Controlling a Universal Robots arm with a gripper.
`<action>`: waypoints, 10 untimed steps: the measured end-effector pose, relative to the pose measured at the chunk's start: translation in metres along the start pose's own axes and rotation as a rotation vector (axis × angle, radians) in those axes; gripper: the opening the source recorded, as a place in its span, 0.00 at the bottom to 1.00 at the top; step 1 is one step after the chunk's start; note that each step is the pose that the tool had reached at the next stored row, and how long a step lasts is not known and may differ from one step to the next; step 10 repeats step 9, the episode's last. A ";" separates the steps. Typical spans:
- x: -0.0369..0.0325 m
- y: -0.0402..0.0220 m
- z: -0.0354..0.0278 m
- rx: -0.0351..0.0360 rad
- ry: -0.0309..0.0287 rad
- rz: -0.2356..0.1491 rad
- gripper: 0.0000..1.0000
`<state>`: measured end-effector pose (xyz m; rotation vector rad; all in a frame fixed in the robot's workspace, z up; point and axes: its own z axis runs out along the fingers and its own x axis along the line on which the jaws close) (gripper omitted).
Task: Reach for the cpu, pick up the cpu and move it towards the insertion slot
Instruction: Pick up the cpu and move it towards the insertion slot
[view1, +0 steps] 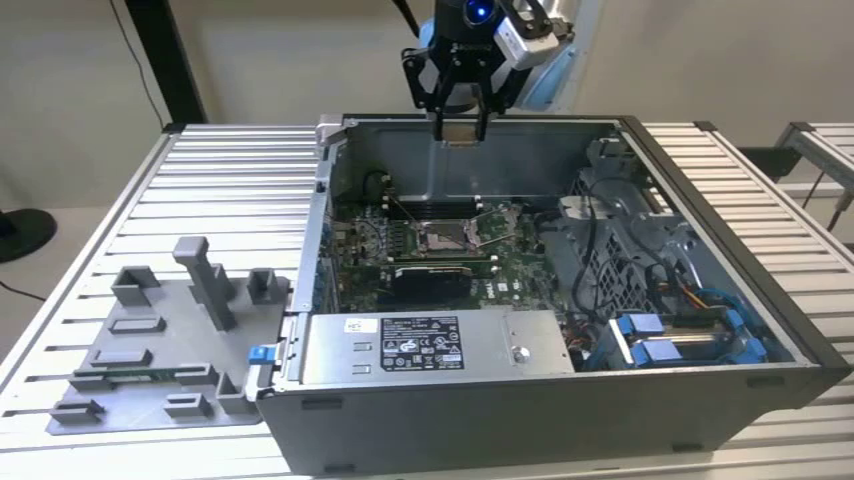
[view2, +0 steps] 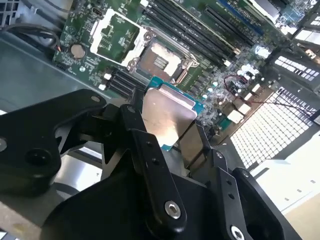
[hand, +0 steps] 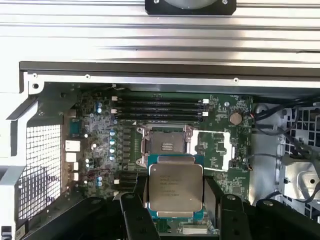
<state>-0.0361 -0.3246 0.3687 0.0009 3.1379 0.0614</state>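
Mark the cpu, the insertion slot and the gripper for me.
cpu (hand: 176, 187): first wrist view, middle of its metal face.
insertion slot (hand: 165, 142): first wrist view, dark centre inside the frame.
gripper (view1: 461, 128): exterior view, midway between the fingertips.

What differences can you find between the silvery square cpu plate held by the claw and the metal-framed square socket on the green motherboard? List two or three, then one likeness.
1. The silvery square cpu plate has a flat, closed metallic face; the metal-framed square socket has a dark open centre.
2. The cpu is held up in the black claw above the case; the socket sits fixed on the green motherboard.
3. The cpu is a plain plate; the socket has a shiny frame.
Both are square.
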 end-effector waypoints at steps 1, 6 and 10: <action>0.0001 0.0013 0.0002 -0.0002 -0.0002 0.000 0.00; 0.0002 0.0044 0.0005 -0.0001 0.0000 0.001 0.00; 0.0002 0.0046 0.0005 -0.0001 0.0000 0.001 0.00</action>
